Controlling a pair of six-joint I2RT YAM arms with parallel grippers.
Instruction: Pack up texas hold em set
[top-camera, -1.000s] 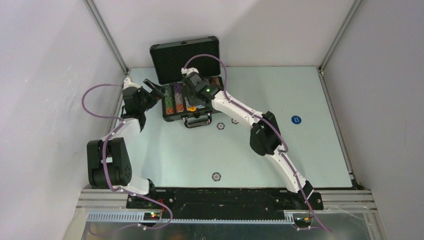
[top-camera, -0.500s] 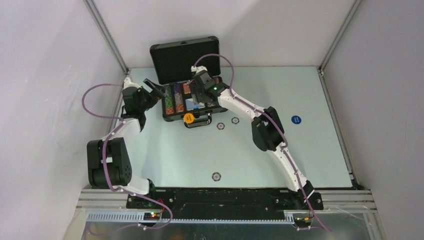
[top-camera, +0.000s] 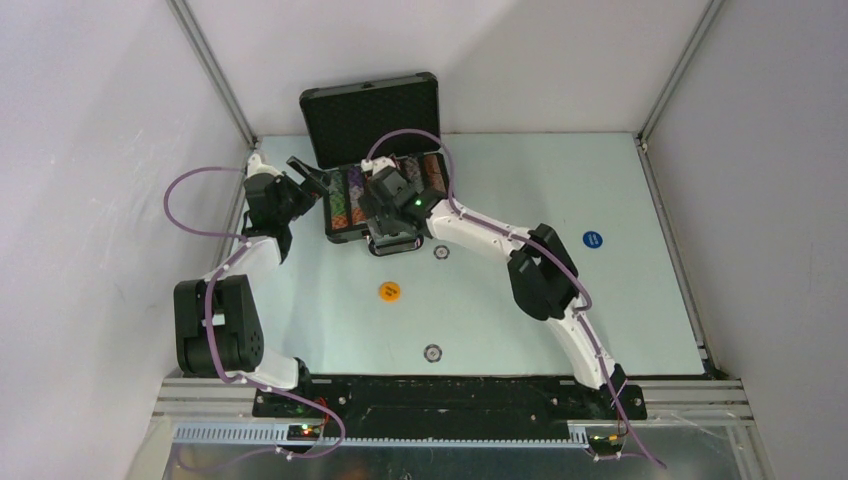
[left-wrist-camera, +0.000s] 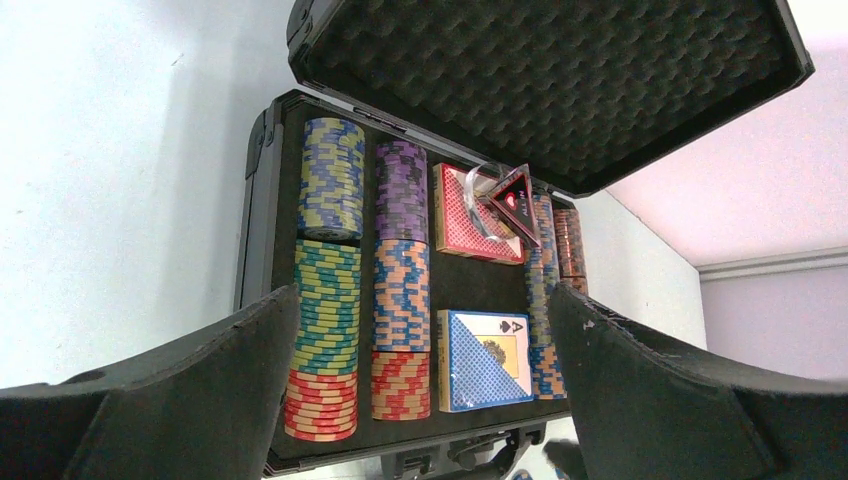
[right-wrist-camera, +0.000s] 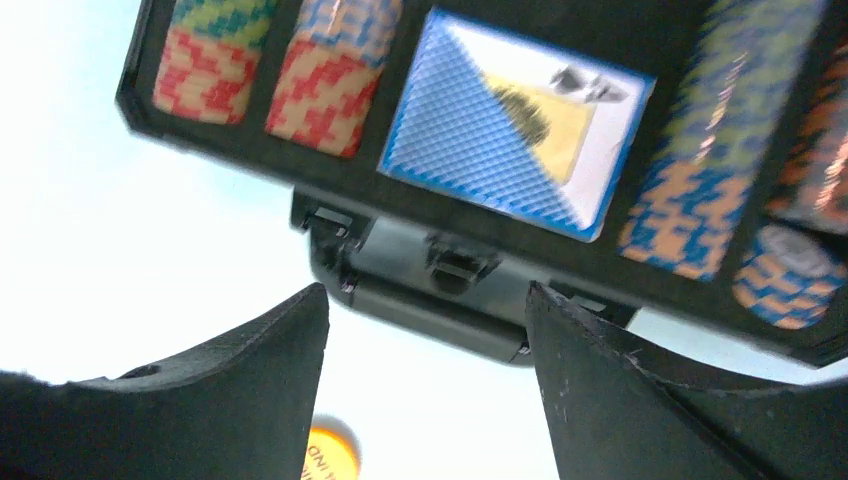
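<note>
Top view first: the briefcase (top-camera: 370, 110) stands open, and the orange button (top-camera: 389, 291) lies loose on the table (top-camera: 610, 310), well in front of the briefcase. The right tool (top-camera: 388, 230) hovers at the briefcase's front edge, and the left tool (top-camera: 308, 178) sits just left of it.

Left wrist: jaws spread wide and empty, with the chips (left-wrist-camera: 330, 300) and red deck (left-wrist-camera: 462, 215) seated inside.

Right wrist: jaws spread with nothing between them, and the handle (right-wrist-camera: 430, 290) is right ahead. Next, we reckon, comes that button. We come down square over it, clear of the handle, and pinch its rim low, because it lies flat.
</note>
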